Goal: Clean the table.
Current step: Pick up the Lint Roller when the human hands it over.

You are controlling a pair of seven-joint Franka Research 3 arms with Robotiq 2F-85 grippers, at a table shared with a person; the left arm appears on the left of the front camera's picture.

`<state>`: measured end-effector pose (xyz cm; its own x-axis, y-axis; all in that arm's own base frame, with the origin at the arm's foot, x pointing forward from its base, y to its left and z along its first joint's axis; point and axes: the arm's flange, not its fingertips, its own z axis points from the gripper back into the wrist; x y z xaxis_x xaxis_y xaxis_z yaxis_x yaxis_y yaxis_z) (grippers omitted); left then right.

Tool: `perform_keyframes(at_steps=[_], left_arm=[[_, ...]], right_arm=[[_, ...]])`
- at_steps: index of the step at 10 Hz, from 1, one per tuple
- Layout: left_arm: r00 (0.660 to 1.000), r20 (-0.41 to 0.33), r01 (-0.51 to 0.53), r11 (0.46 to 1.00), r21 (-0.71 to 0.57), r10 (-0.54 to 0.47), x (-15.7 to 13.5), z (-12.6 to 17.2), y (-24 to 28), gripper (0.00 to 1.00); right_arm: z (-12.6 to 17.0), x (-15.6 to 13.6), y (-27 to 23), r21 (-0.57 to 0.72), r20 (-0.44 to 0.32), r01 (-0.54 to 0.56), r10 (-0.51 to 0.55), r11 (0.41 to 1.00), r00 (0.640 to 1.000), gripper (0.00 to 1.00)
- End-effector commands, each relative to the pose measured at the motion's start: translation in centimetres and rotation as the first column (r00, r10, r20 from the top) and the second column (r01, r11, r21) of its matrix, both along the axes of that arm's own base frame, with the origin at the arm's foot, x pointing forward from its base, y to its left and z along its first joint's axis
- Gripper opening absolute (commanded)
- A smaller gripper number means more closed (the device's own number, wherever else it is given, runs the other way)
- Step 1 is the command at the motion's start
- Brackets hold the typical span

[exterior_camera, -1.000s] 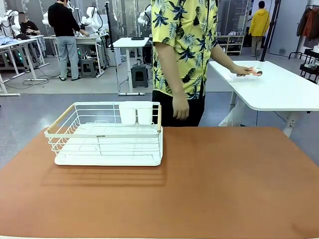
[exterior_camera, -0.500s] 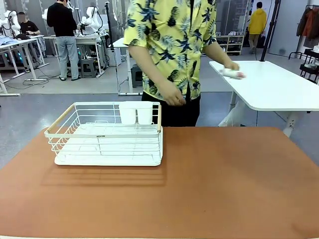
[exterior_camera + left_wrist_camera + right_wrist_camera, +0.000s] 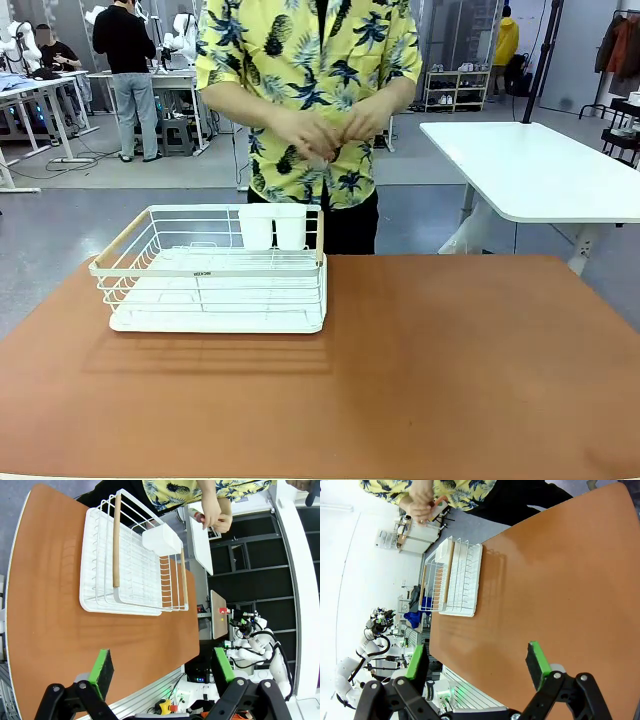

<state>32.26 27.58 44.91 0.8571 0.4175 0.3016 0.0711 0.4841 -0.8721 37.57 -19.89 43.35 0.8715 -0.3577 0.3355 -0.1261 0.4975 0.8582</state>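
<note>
On the front rail of the white wire rack (image 3: 205,258) sits a small dark label, but its print is too small to read. The rack stands on the left far part of the reddish-brown worktop (image 3: 450,360), and a white cup holder (image 3: 273,228) hangs at its far side. Behind the worktop a person (image 3: 300,60) holds both hands (image 3: 305,130) together before the chest, pinching a small whitish-red thing (image 3: 199,515) that I cannot identify. The left gripper (image 3: 162,666) hangs over an edge of the worktop, green pads spread wide with nothing between them. The right gripper (image 3: 475,661) is also spread and empty, above the bare worktop.
</note>
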Motion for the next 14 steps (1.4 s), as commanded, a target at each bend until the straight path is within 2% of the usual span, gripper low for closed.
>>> perform_keyframes(at_steps=[1,14], left_arm=[[1.0,0.026,0.008,1.0,-0.01,-0.008,-0.3,0.14,0.13,1.0],[1.0,0.026,0.008,1.0,-0.01,-0.008,-0.3,0.14,0.13,1.0]], right_arm=[[0.12,0.1,-0.02,0.012,0.015,0.0,-0.001,1.0,1.0,1.0],[0.12,0.1,-0.02,0.012,0.015,0.0,-0.001,1.0,1.0,1.0]])
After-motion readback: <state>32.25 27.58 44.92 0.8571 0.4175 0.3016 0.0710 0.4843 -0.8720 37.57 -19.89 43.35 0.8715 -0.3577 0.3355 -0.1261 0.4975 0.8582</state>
